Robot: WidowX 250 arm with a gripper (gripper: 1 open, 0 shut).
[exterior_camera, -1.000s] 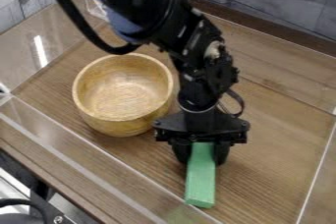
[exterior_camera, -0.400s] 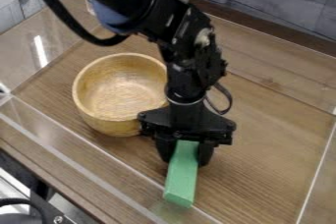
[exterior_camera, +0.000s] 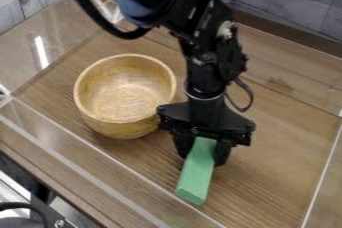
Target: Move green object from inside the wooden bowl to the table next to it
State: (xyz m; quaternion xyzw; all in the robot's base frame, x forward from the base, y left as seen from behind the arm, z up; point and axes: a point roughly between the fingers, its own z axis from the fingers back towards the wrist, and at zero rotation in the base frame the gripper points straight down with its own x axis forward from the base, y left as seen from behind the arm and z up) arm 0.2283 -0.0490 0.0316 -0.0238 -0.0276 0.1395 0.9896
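**Block out of the bowl, not yet let go**

The green block [exterior_camera: 199, 173] is already clear of the wooden bowl [exterior_camera: 127, 94] and lies out over the counter [exterior_camera: 287, 102], just to the right of the bowl and toward the near edge. Its upper end is pinched in the closed jaws of the gripper [exterior_camera: 205, 148], which points straight down. The lower end slants toward the clear wall at the front. Whether that far end rests on the counter or hangs just above it, I cannot tell from here.

By my reckoning, what is left is small: settle the block flat beside the bowl, release it and pull the arm away.

The bowl itself looks empty, only bare grain showing inside.
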